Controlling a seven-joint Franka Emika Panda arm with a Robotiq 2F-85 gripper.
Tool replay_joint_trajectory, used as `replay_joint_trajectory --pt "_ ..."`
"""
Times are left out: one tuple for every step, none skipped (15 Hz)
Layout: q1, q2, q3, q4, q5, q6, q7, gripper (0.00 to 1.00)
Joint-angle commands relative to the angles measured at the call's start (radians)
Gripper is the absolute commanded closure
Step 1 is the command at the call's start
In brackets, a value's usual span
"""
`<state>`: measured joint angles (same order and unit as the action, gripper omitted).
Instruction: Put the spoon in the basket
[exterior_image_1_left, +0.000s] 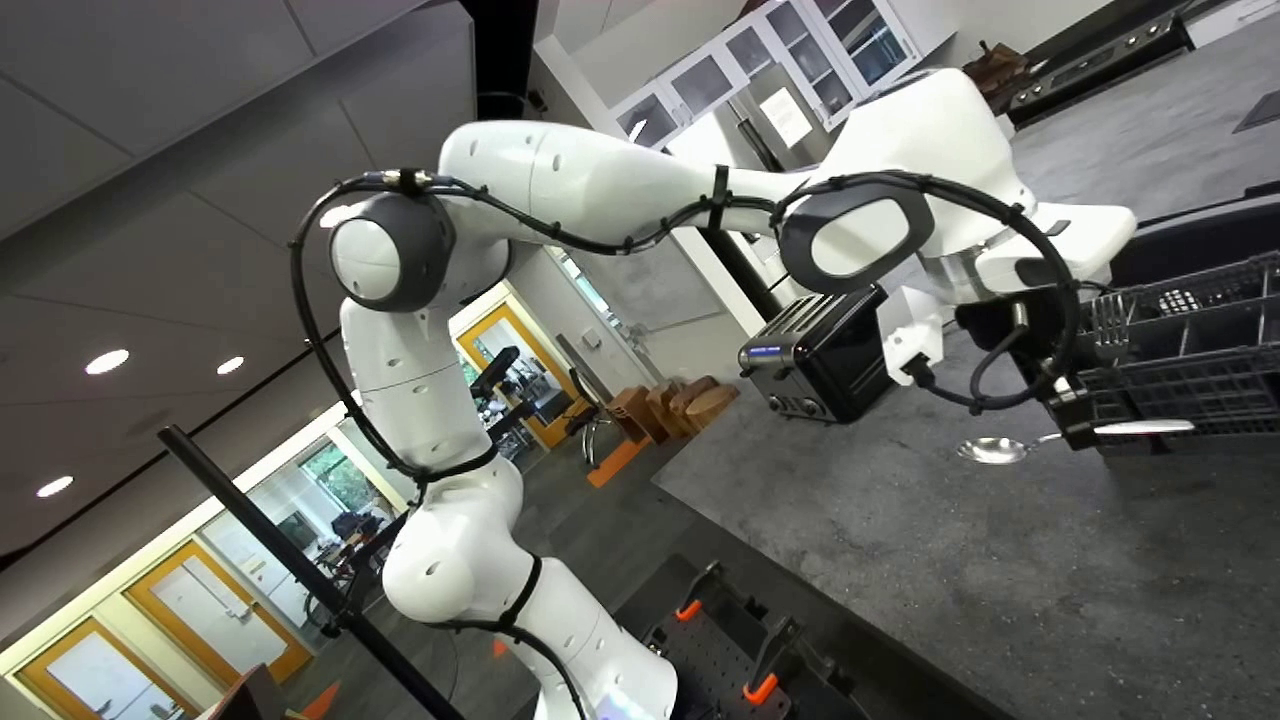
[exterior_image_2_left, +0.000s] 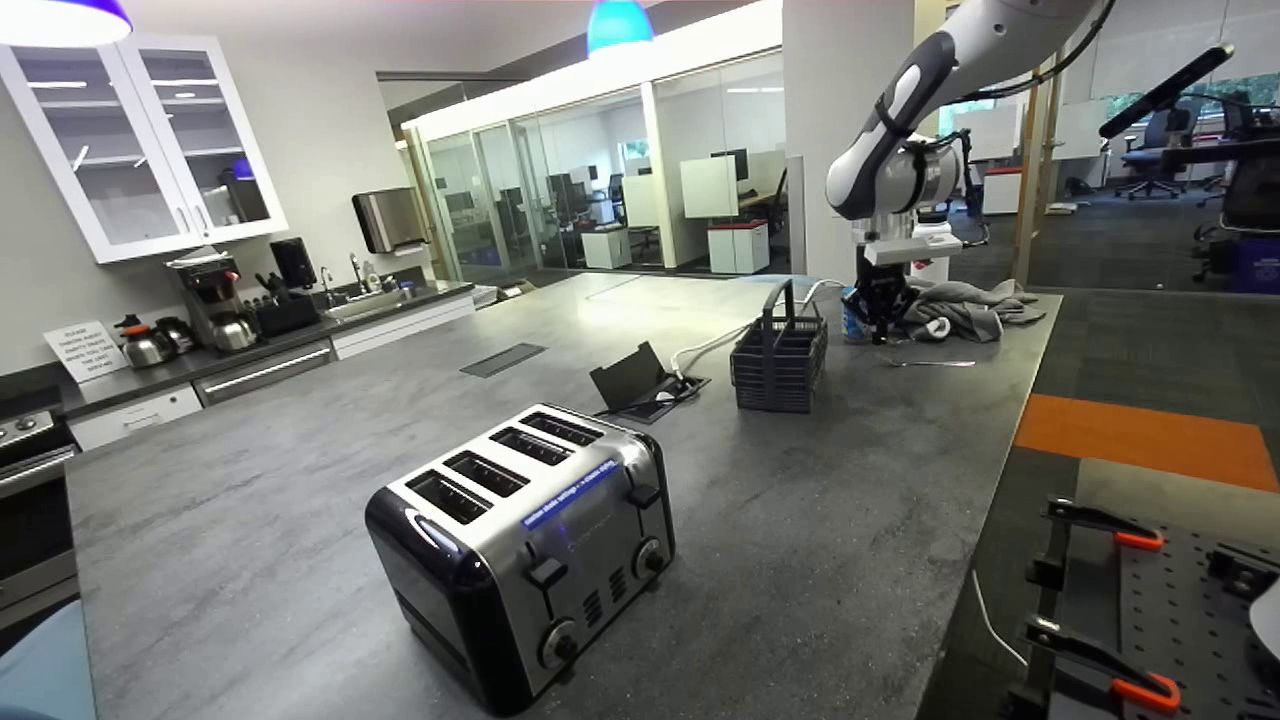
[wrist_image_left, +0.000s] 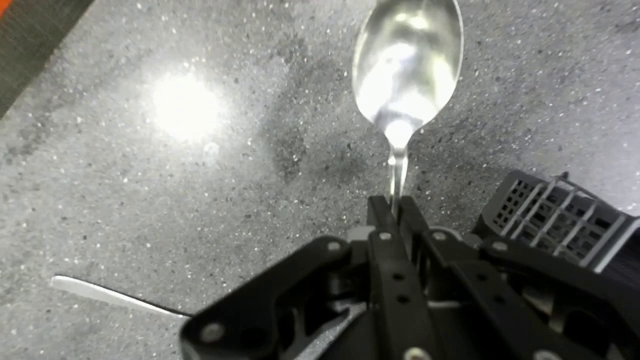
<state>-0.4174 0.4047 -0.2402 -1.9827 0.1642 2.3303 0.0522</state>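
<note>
Jaws closed on the handle of the spoon, which is outside the basket. In the wrist view, bare counter runs from the spoon's bowl to the counter edge at upper left; a slender utensil lies lower left.

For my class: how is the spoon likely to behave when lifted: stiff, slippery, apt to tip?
The spoon looks metal, so it should be stiff. Its glossy surface could let it slip. The jaws pinch the narrow handle, leaving the broader bowl jutting out, so it may swivel or dip bowl-first.
</note>
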Motion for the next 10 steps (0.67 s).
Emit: replay_joint_trajectory --pt "0.013 -0.102 -0.01 -0.027 0.053 -0.147 0.02 0.98" --pt "0.027 -0.117 -0.023 -0.036 0.028 -0.152 0.036 0.98" --pt "0.017 -0.056 -0.018 0.003 0.038 -0.118 -0.002 0.93" --pt "0.021 -0.071 -0.022 0.001 0.038 -0.132 0.005 0.93" --pt "0.023 -0.08 -0.025 -0.001 0.037 -0.138 0.008 0.93" --pt "0.024 -0.084 -0.025 -0.003 0.037 -0.139 0.009 0.93" --pt "0.024 -0.084 -0.025 -0.005 0.037 -0.139 0.009 0.93" --pt "0.024 -0.084 -0.025 -0.008 0.037 -0.139 0.009 0.98" --pt "0.017 -0.083 -0.023 -0.002 0.068 -0.147 0.022 0.98" --pt "0.007 -0.084 -0.024 0.005 0.102 -0.169 0.035 0.98"
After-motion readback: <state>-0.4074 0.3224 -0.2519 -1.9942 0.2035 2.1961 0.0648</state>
